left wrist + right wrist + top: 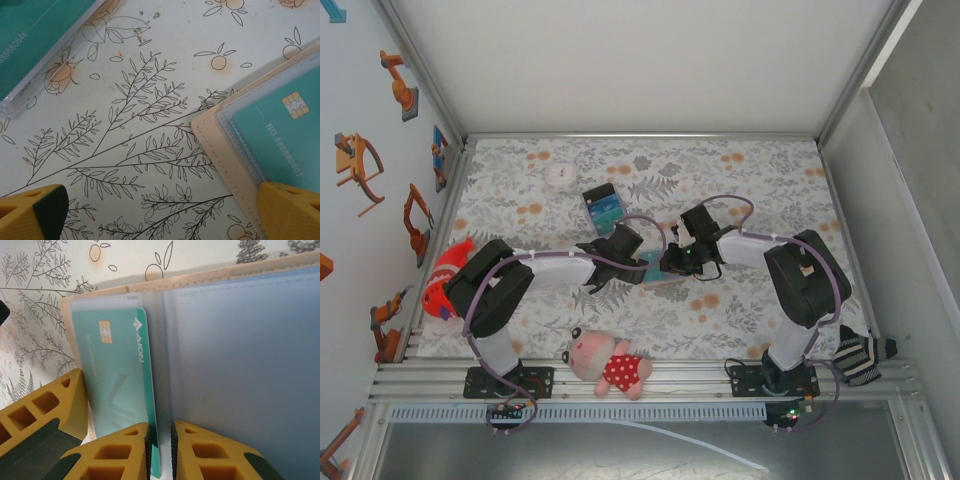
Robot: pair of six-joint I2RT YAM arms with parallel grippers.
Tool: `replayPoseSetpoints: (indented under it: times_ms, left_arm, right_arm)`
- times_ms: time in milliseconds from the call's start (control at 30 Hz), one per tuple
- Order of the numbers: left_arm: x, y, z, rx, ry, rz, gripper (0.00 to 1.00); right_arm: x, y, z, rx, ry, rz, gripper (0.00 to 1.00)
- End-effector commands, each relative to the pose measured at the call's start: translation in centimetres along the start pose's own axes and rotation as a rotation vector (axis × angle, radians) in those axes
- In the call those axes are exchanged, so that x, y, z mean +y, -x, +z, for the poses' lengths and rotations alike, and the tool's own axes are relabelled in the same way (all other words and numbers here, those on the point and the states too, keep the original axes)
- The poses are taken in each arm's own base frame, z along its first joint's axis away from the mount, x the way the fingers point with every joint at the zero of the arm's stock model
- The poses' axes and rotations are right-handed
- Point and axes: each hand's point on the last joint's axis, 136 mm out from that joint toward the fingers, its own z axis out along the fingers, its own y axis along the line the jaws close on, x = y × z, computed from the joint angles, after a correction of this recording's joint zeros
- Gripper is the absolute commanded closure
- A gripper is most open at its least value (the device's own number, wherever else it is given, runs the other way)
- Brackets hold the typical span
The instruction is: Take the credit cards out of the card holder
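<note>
1. While the card holder [200,276] lies open flat mid-table between both arms, a teal card [117,375] sits in its sleeve, so I'd say that one's not out yet.
2. Right gripper [159,450] is still closing at that card's edge; left gripper [160,212] gapes wide.
3. Holder's long axis looks roughly side to side; the card points lengthwise front to back.

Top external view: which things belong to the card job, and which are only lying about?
Job: tan leather card holder, teal credit card inside it.
Lying about: pink plush pig in red dotted dress, red-and-white plush toy, black-and-white striped fabric piece.
</note>
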Motion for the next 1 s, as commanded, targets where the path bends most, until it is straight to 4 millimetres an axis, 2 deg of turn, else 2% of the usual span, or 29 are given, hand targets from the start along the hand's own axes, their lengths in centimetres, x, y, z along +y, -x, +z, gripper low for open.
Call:
replayPoseSetpoints:
  times_ms: [0, 333, 967]
  left_arm:
    - [0.3, -1.0, 0.3, 0.045, 0.030, 0.048, 0.03]
    - [0.1, -1.0, 0.2, 0.040, 0.019, 0.048, 0.03]
    - [0.2, -1.1, 0.3, 0.050, 0.026, 0.052, 0.03]
  right_arm:
    - [0.8, 0.2, 0.4, 0.006, 0.045, 0.014, 0.82]
    - [1.9, 0.6, 0.0, -0.013, 0.154, 0.039, 0.88]
    - [1.7, 1.0, -0.8, -0.046, 0.204, 0.064, 0.94]
